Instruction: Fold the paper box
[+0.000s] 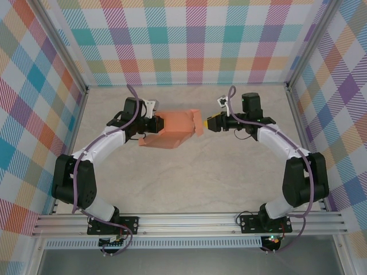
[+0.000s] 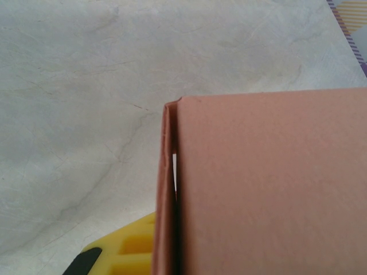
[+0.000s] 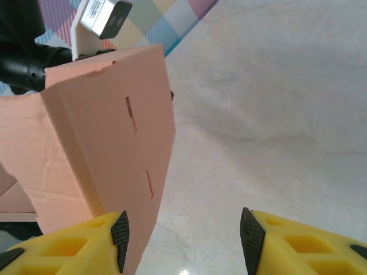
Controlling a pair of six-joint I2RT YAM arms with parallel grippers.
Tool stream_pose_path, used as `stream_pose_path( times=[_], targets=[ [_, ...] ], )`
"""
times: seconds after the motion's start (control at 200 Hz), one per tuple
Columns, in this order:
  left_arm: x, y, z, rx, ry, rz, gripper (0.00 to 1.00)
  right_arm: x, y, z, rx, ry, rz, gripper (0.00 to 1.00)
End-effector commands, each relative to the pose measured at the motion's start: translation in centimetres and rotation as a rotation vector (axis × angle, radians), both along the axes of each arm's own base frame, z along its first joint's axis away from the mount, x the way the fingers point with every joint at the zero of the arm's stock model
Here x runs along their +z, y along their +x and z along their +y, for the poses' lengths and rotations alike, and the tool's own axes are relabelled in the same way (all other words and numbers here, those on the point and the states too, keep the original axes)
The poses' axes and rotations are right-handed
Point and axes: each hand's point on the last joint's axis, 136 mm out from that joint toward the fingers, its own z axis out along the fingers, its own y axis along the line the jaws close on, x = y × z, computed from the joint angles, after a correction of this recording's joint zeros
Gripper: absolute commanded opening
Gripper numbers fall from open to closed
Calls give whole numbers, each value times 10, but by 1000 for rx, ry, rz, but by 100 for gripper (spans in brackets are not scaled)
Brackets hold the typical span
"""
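Near edge: bare worktop (image 1: 189, 189) between the arm bases, plenty of open room. Mid-worktop: paper box (image 1: 175, 130), salmon-orange, partly folded, apparently raised off the surface between both arms. Left fingers (image 2: 129, 252) pressed together on its left end, pinching a doubled card edge. Right fingers (image 3: 287, 246) spread; neither pad touching the box's right edge yet. Two slits in that panel. Box interior: cannot tell. Beyond: free surface up to checked walls (image 1: 189, 46).
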Motion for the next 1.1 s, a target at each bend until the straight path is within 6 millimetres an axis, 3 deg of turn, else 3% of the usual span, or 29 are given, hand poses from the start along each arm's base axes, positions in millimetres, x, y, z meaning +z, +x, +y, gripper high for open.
stream_pose_path(
  times=[0.0,0.21,0.585,1.095],
  targets=[
    [17,1,-7,-25,-37,-44,0,21,-14,15,120,58,-50,55],
    [17,2,-8,-27,-40,-44,0,24,-23,20,171,87,-46,48],
    [18,3,-9,-29,-41,-41,0,26,-41,36,258,101,-52,49],
    [18,2,-10,-29,-41,-42,0,12,-27,65,194,25,-46,32]
  ],
)
